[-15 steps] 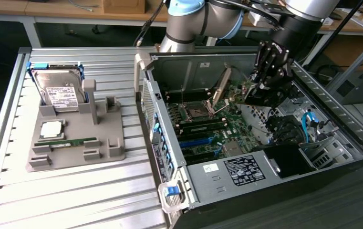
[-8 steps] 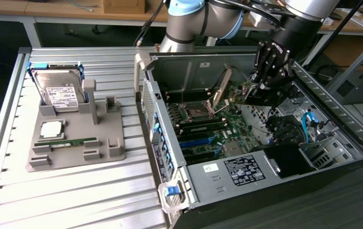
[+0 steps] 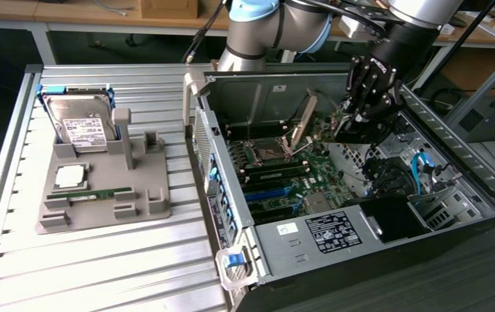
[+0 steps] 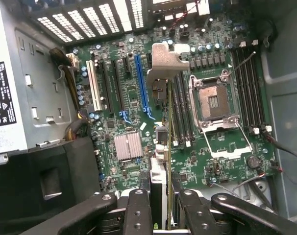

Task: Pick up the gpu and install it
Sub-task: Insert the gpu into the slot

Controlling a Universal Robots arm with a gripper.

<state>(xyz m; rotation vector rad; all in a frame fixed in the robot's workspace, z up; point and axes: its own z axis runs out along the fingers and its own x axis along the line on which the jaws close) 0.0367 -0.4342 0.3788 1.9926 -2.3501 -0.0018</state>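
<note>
Pincer [image 4: 162, 208] half-closed — clamped on the gpu [image 4: 158, 176], above the motherboard [image 4: 222, 147].

The arm [image 3: 273, 32] is silver-grey tubes with pale blue joint caps [image 3: 252, 8] and a black cable [image 3: 197, 36]. The black gripper [image 4: 163, 215] has linked fingers [image 4: 138, 210] with round screws [image 4: 106, 197].

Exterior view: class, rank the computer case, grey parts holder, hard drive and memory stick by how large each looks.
1. computer case
2. grey parts holder
3. hard drive
4. memory stick
The memory stick looks about as long as the hard drive but is far slimmer, so it covers the least area.
</note>
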